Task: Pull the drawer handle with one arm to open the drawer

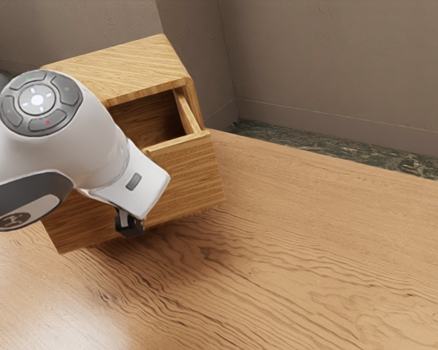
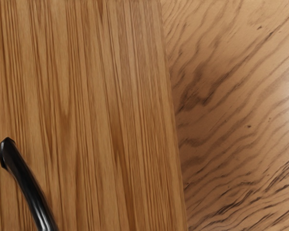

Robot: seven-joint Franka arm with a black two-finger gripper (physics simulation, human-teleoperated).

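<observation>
exterior view: a wooden cabinet (image 1: 117,65) stands on a wood-grain table (image 1: 314,240), close to a corner of the grey wall (image 1: 336,58). its drawer (image 1: 193,171) is pulled partly out toward the exterior view's bottom, with the open cavity and the inner side wall exposed. how far the drawer extends cannot be judged, since the white arm (image 1: 66,153) covers the nearer part of the cabinet and the drawer's left end. the gripper (image 1: 130,224) shows as a small black piece below the white hand, against the lower edge of the drawer's face. whether it is open, closed or clamped on anything cannot be told, because the hand hides most of it and the contact point is not visible. the drawer handle (image 2: 24,183) is hidden behind the hand in the exterior view. in the wrist view it appears as a glossy black curved bar, cut off by the frame edge, lying over the drawer front (image 2: 86,96). one rounded end is visible, the other is not. beside the drawer front's straight edge the table surface runs on with a darker, wavier grain. a dark speckled strip (image 1: 350,149) lies between the table's far edge and the wall.
</observation>
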